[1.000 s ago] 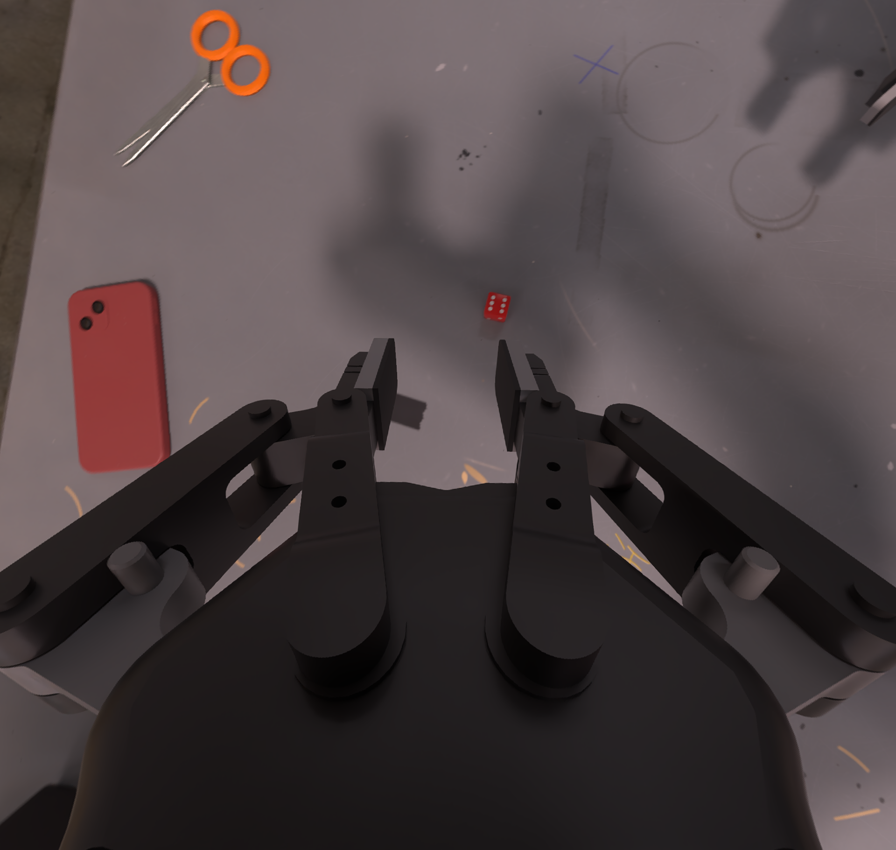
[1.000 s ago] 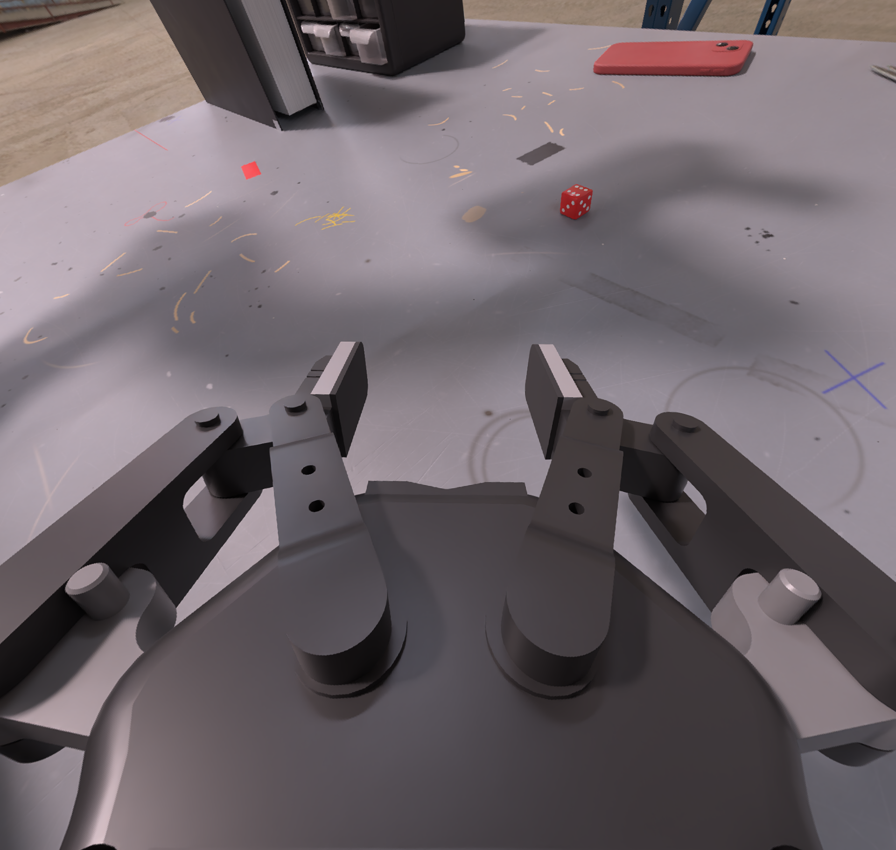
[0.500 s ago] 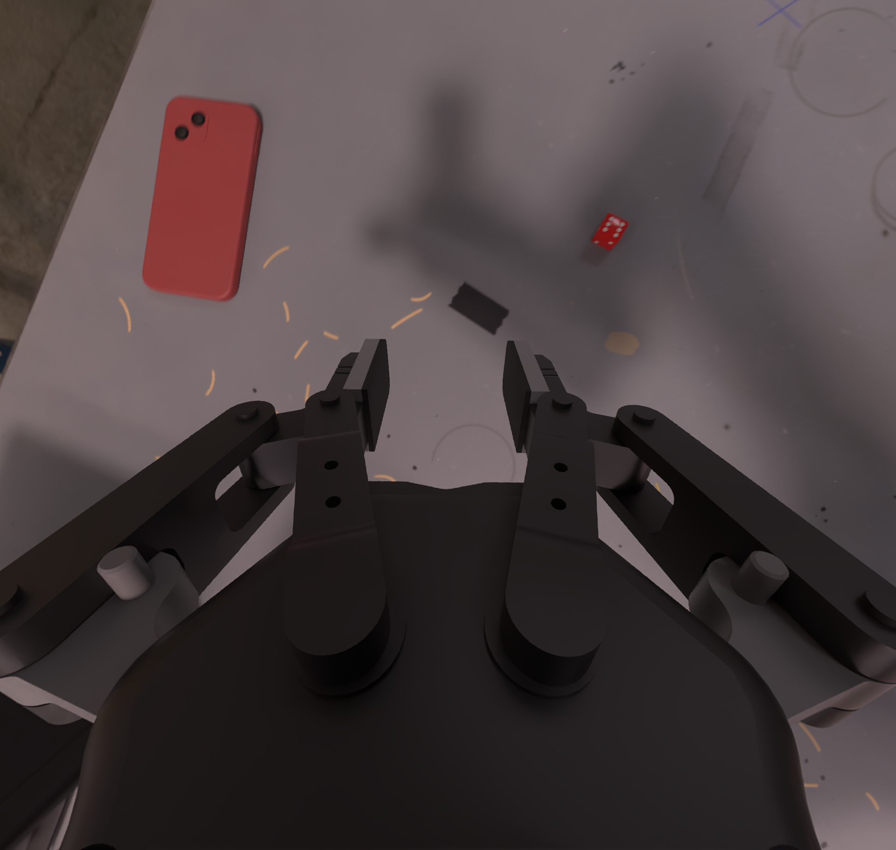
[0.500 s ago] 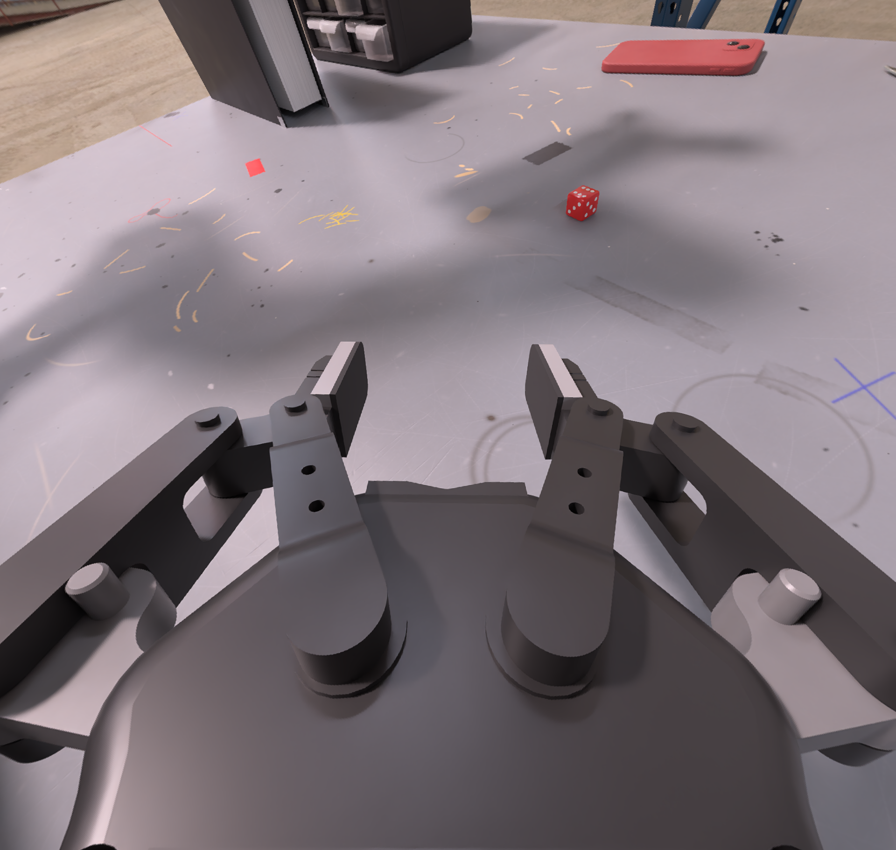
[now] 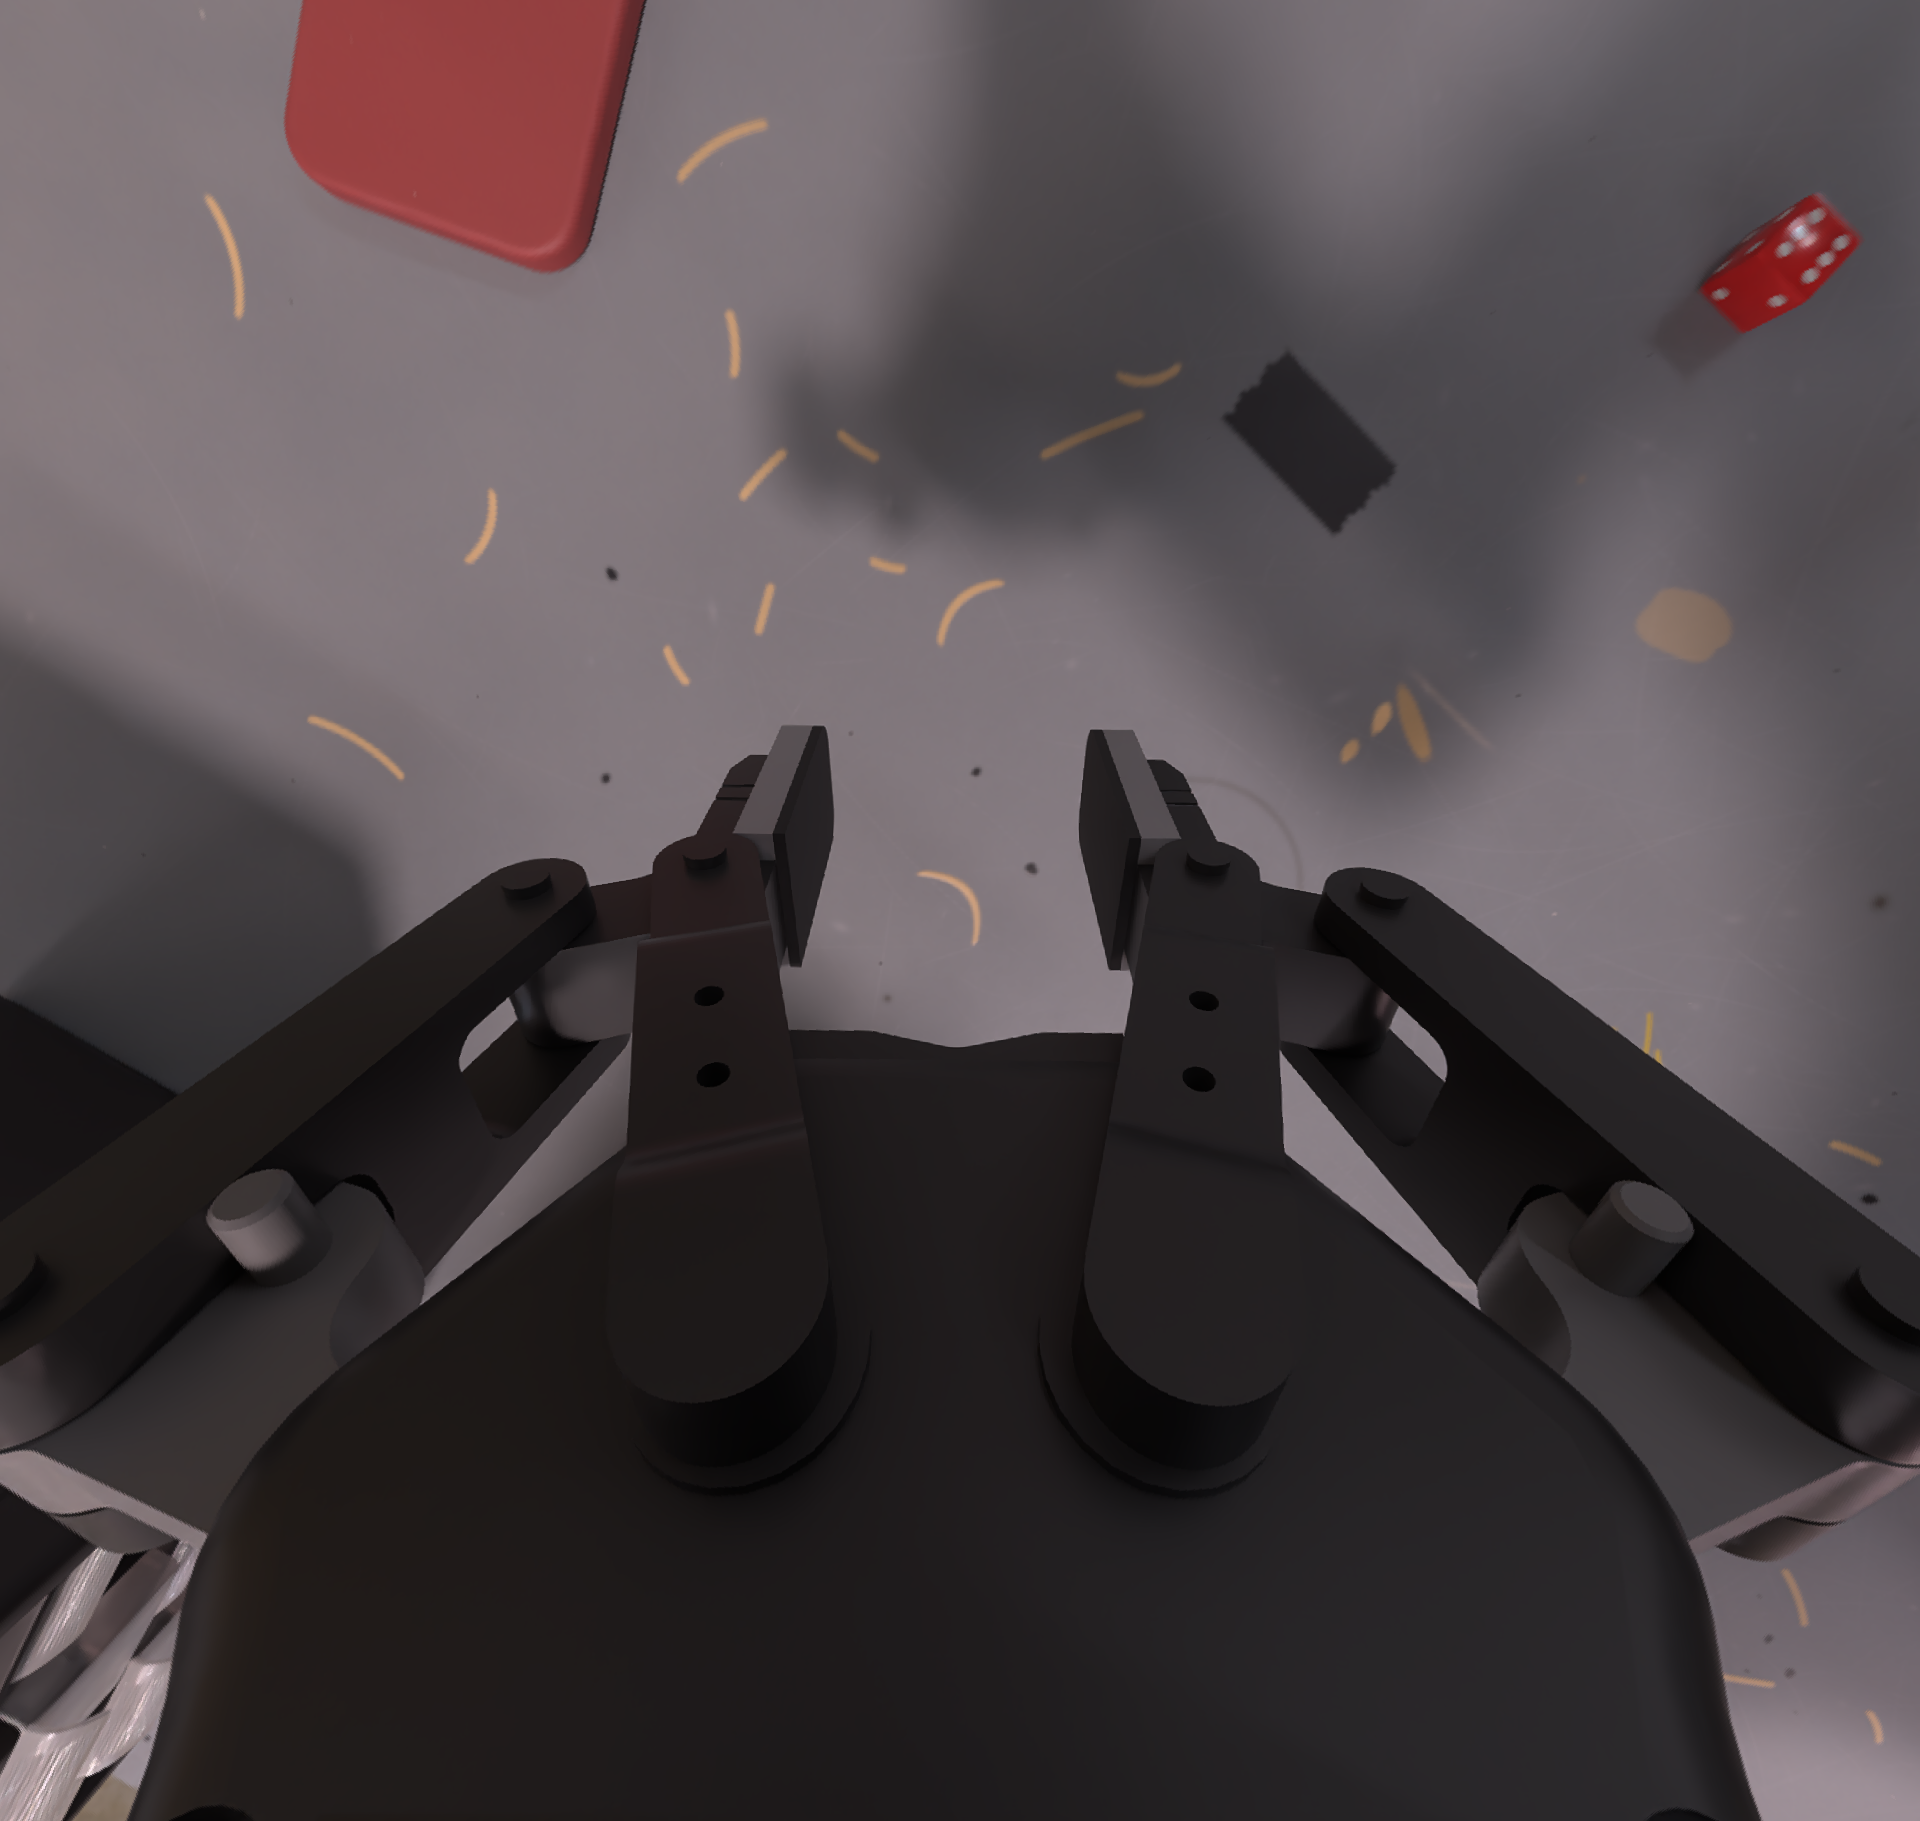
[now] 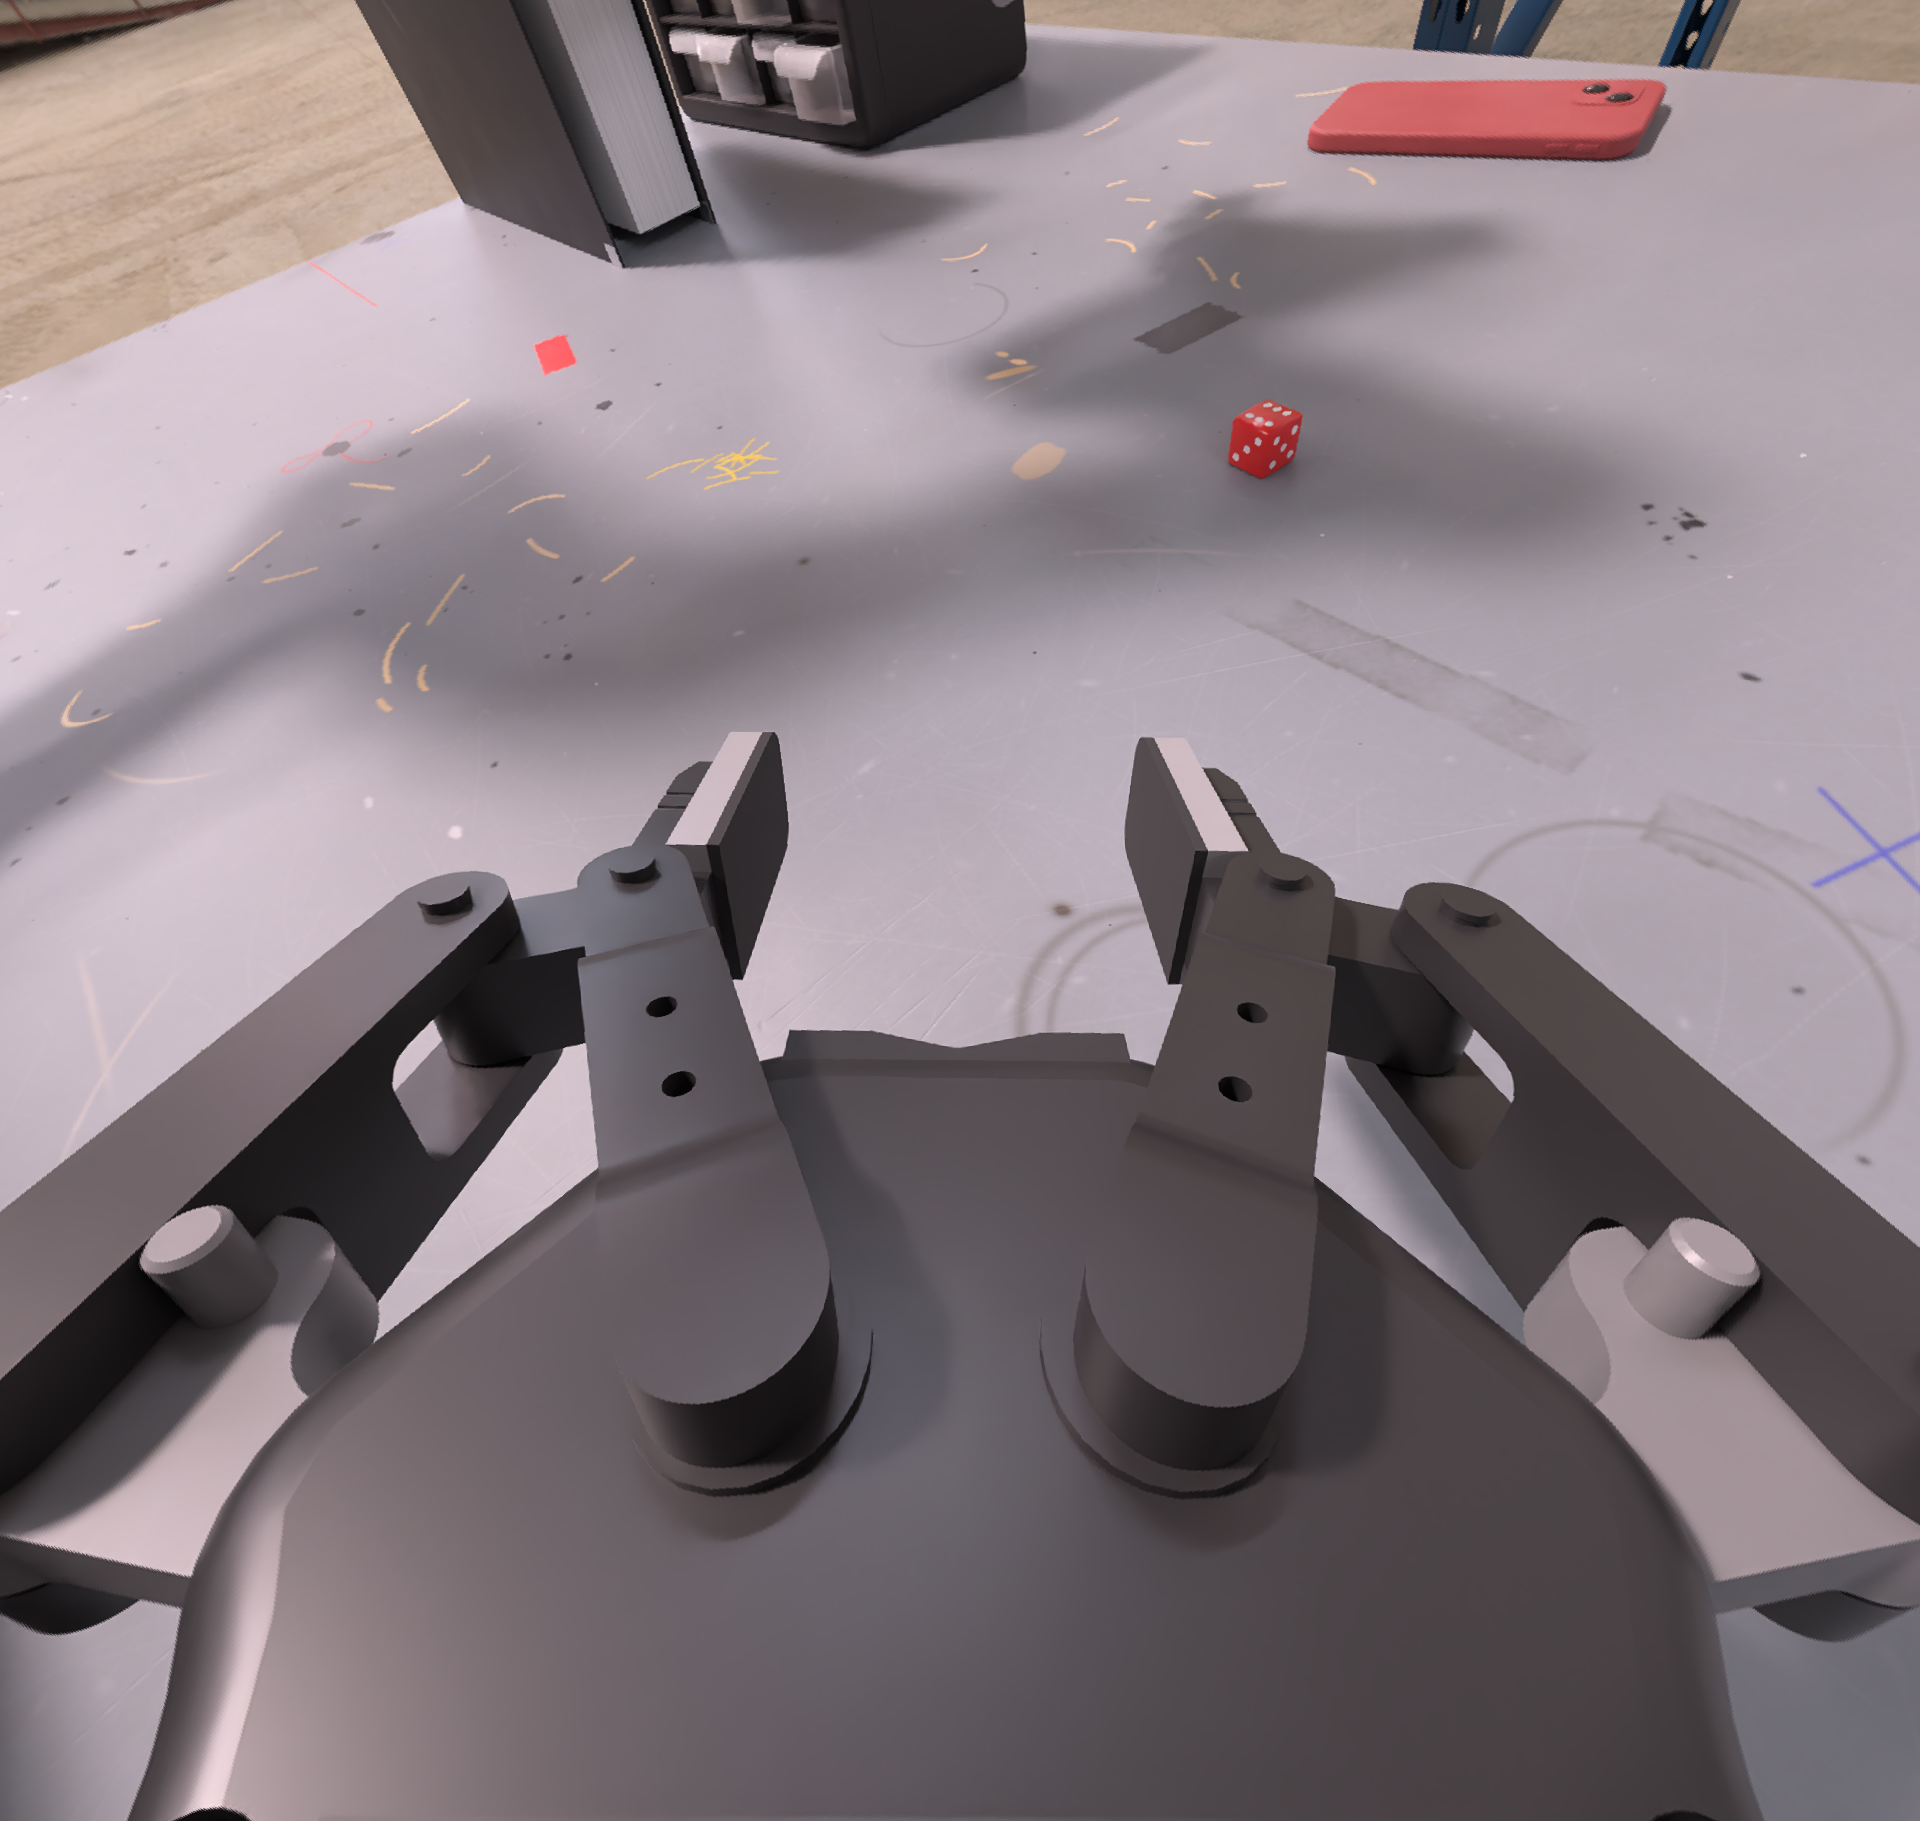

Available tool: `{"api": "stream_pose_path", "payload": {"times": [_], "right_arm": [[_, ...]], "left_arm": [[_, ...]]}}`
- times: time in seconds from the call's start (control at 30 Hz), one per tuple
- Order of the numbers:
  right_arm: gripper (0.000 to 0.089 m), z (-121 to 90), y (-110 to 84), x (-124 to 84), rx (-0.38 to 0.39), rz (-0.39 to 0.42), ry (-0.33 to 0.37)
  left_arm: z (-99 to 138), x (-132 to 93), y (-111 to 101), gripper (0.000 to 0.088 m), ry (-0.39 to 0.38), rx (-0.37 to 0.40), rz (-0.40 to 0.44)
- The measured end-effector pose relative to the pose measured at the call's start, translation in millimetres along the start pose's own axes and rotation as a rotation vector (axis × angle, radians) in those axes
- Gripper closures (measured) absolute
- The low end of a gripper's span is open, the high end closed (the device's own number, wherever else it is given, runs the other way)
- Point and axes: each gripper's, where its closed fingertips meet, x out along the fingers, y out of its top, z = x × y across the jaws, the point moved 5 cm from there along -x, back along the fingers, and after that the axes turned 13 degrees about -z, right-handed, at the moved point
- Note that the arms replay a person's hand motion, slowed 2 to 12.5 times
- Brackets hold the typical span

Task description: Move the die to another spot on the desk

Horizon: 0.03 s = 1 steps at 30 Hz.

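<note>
Since the die (image 5: 1782,263) sat apart from the phone (image 5: 468,67), I held both pincers spread and empty, left (image 5: 956,841) and right (image 6: 956,841).

Left end effector (image 5: 956,841): matte black housing, black linkage bars, grey cylindrical pivot pins, two small holes per finger, flat dark pads (image 5: 805,836).
Right end effector (image 6: 956,841): same build, grey-lit, pale strips on pad (image 6: 727,800) edges.
</note>
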Motion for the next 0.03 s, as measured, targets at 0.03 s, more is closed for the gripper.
{"api": "stream_pose_path", "payload": {"times": [0.03], "right_arm": [[0.0306, 0.0, -0.1, 0.2, 0.0, -0.001, 0.0]], "left_arm": [[-2.2, 2.2, -1.4, 0.0447, 0.001, -0.004, -0.009]]}}
